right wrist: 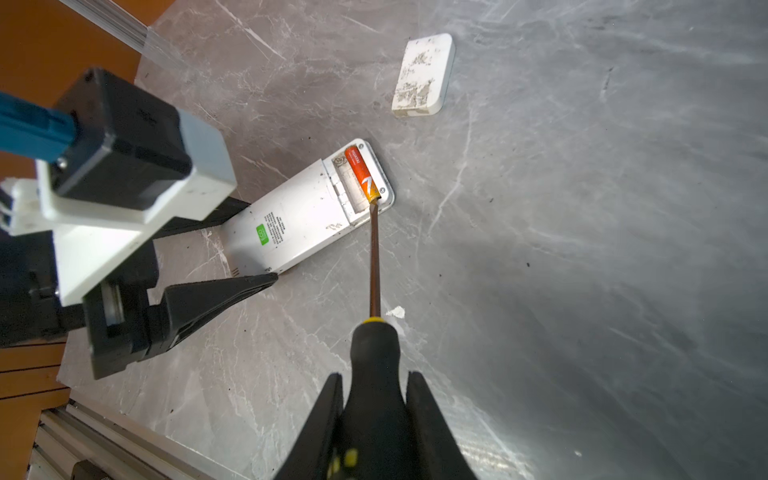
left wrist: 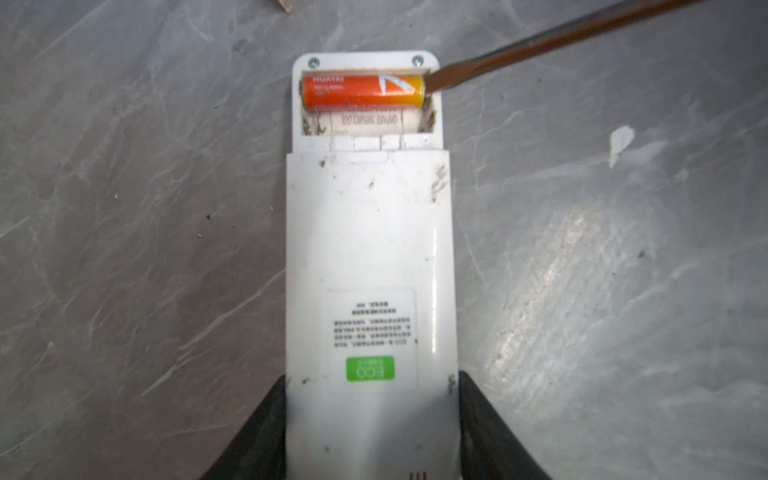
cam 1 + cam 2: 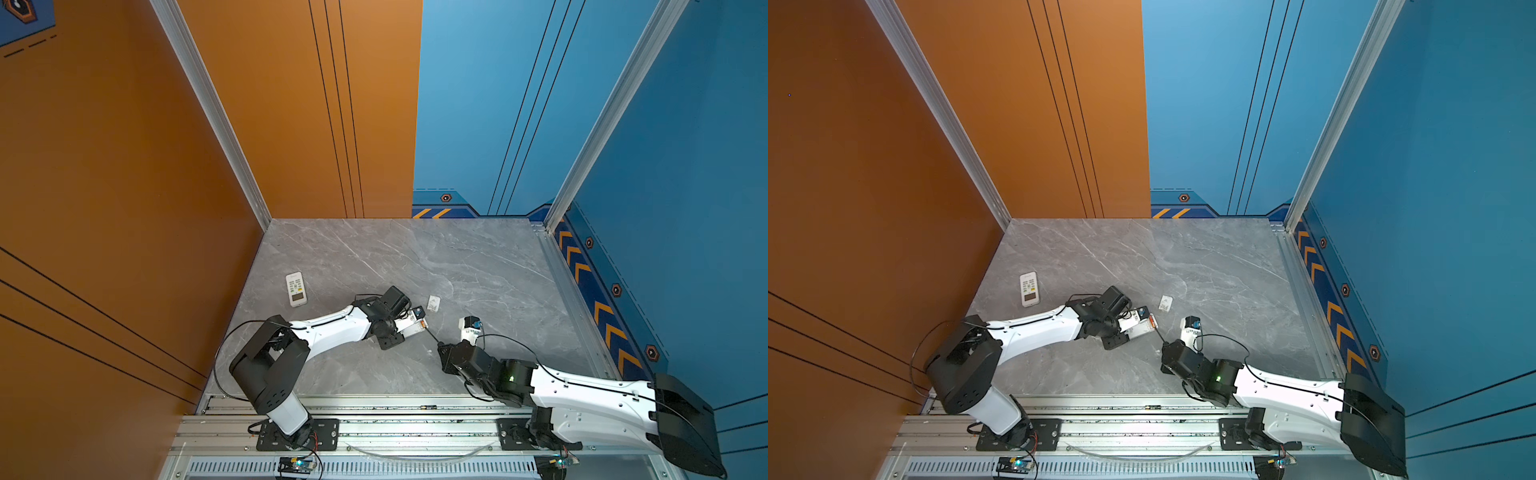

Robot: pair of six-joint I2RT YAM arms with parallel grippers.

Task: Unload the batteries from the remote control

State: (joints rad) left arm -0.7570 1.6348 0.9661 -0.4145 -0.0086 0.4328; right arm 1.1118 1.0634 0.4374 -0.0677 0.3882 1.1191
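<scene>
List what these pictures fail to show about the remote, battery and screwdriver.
Button face of remote: turned to the table, every view.
Tip of screwdriver: lost at the battery end, both wrist views.
Label text on remote: blurred, left wrist view.
Handle end of screwdriver: inside the right gripper, cut off by that wrist view's edge.

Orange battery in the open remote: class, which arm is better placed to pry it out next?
Likely right: right gripper holds the screwdriver, tip against the orange battery; left gripper clamps the remote.
</scene>
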